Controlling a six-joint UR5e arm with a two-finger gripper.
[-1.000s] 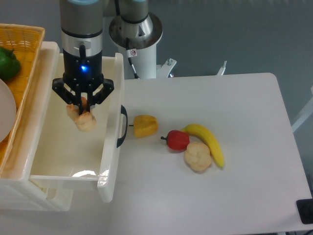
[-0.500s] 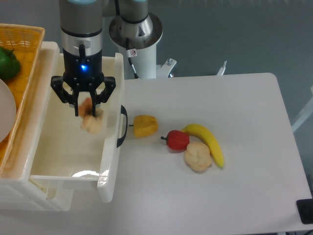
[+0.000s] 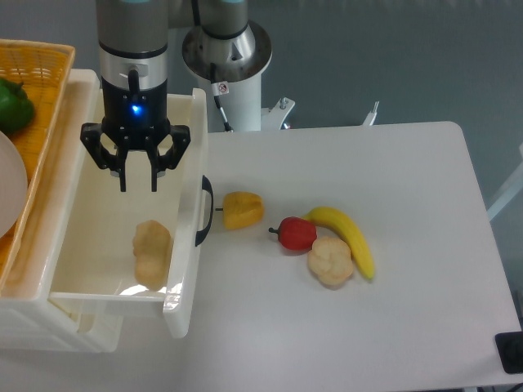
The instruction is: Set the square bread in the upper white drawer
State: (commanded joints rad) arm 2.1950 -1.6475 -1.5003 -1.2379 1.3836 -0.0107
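Observation:
The square bread, a pale tan oblong slab, lies on the floor of the upper white drawer, near its front right wall. The drawer is pulled out, with a black curved handle on its front. My gripper hangs above the drawer's middle, open and empty, well above the bread.
A woven orange basket with a green pepper stands at the far left. On the table to the right lie a yellow pepper, a red pepper, a banana and a lumpy beige roll.
My gripper opened and let go of the bread, which dropped to the drawer floor. The gripper has risen slightly.

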